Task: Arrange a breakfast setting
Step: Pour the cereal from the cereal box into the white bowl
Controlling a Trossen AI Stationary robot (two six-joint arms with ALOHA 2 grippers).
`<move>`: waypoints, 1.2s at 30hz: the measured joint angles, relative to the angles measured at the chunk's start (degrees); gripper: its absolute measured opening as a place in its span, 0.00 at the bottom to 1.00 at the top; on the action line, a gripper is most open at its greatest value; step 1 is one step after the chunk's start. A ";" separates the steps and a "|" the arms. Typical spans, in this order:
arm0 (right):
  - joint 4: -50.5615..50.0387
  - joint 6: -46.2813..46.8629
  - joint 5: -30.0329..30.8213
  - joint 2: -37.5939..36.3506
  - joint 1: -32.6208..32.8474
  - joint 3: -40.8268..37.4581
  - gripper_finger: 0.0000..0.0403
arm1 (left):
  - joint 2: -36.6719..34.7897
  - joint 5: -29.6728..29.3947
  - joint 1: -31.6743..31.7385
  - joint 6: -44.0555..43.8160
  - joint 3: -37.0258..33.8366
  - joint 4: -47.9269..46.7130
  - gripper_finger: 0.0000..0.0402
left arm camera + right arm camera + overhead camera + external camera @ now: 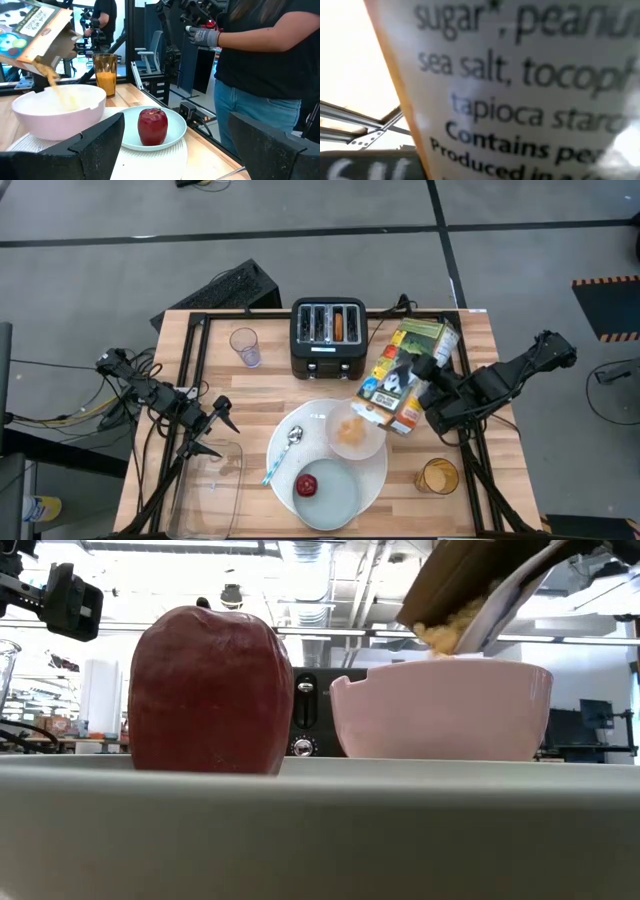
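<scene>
A large round white plate (pixel 372 480) holds a pale-pink bowl (pixel 355 442), a small pale-blue plate (pixel 335 502) with a small red apple (pixel 307 485), and a blue-handled spoon (pixel 282 452). My right gripper (pixel 422 385) is shut on a cereal box (pixel 392 385) tipped over the bowl. Yellow cereal (pixel 445 635) falls from the box's open end into the bowl (pixel 440 710). The toasted bagel (pixel 338 327) stands in a toaster slot. My left gripper (pixel 222 435) is open and empty left of the plate; in its wrist view (pixel 175 150) it faces the apple (pixel 152 125). My right gripper holds the cereal box about its middle (pixel 410 378), coming level from the table's right side. The box is lifted clear and tilted, with its open end (pixel 365 410) low over the bowl. The box's printed panel (pixel 520 90) fills the right wrist view and hides the fingers.
A black toaster (pixel 328 338) stands at the back middle, with an empty glass (pixel 245 346) to its left. A glass of orange juice (pixel 437 477) stands right of the plate. A clear container (pixel 215 480) lies at the near left. A person (pixel 260 55) stands beyond the table's edge.
</scene>
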 joint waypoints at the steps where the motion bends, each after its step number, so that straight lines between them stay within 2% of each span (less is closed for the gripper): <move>1: 0.00 0.01 0.37 -0.01 0.00 0.00 0.44 | 0.00 0.00 0.00 0.00 0.00 0.00 0.84; 19: 0.11 -3.51 2.81 -0.01 0.65 -0.02 0.44 | -0.01 0.00 0.00 0.00 0.00 0.00 0.84; 36: 0.00 -5.95 5.60 3.00 3.39 -0.04 0.43 | 0.00 0.00 -0.01 0.00 0.00 0.00 0.84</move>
